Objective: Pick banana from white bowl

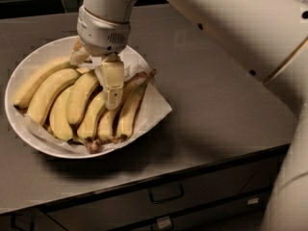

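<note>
Countertop: we see a grey countertop [216,105] filling most of the view, with the bowl on its left part.
Arm: the cream robot arm [231,23] crosses from the right edge to the upper left and ends above the bowl.
Drawers: dark drawers [166,194] with recessed handles run under the counter's front edge.
White bowl: the wide, shallow white bowl [36,61] sits flat on the counter, near the front left.
Paper: a white paper liner [154,107] lies under the fruit, one corner sticking out over the bowl's right rim.
Bananas: the yellow bananas [72,105] lie side by side in the bowl on the paper, stem ends towards the back rim.
Gripper: the gripper [95,83] points down into the bowl over the upper ends of the middle bananas. We read it as spread apart with nothing clamped.
Near finger: one finger [111,83] rests against a banana right of centre, and the other is partly hidden at the wrist's left.
</note>
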`<move>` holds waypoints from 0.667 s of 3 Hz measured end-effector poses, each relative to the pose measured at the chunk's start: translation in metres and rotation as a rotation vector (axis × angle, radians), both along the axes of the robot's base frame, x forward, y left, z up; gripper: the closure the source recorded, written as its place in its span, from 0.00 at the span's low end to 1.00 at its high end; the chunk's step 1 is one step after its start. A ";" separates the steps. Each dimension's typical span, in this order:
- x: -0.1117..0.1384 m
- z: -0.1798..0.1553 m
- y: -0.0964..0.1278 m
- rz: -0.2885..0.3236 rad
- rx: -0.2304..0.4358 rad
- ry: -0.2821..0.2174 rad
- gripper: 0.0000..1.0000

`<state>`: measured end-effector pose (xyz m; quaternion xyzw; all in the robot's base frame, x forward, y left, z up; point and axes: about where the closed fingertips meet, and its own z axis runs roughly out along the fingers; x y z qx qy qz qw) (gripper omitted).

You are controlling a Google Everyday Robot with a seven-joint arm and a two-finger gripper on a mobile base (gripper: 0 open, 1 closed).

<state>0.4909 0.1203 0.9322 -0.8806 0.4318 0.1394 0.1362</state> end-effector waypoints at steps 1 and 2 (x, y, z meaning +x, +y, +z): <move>-0.001 0.003 -0.004 -0.013 -0.012 0.003 0.16; -0.001 0.004 -0.003 -0.015 -0.026 0.016 0.21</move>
